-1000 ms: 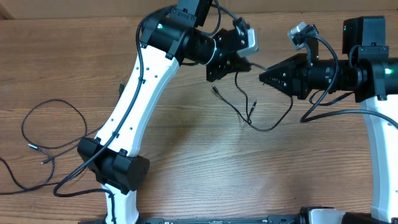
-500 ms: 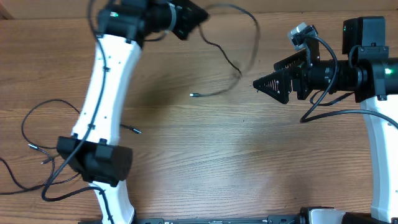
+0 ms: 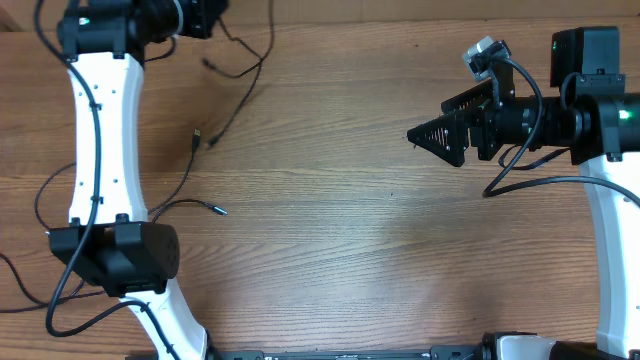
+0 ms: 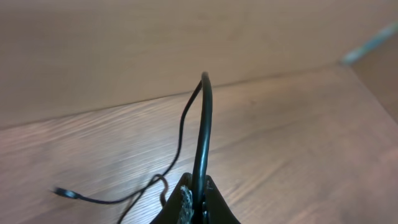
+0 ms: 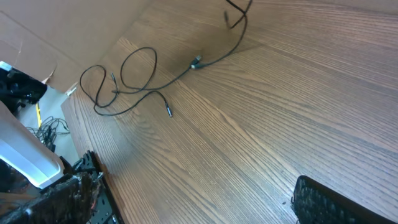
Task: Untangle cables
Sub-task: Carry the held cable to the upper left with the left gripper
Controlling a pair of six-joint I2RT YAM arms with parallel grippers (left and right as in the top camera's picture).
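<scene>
As left jaws pinch — cable point(image 4: 203, 124) arcs

Left arm point(image 3: 98, 150) and its cable point(image 4: 203, 130) now far left; right jaws wide apart.

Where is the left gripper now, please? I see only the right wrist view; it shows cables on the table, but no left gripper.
Observer: Overhead, the left gripper is at the far left edge of the table.
Operator: Does it hold something?
Observer: Yes. The left wrist view shows it shut on a black cable, which arches up from the jaws and hangs down above the wood.
</scene>
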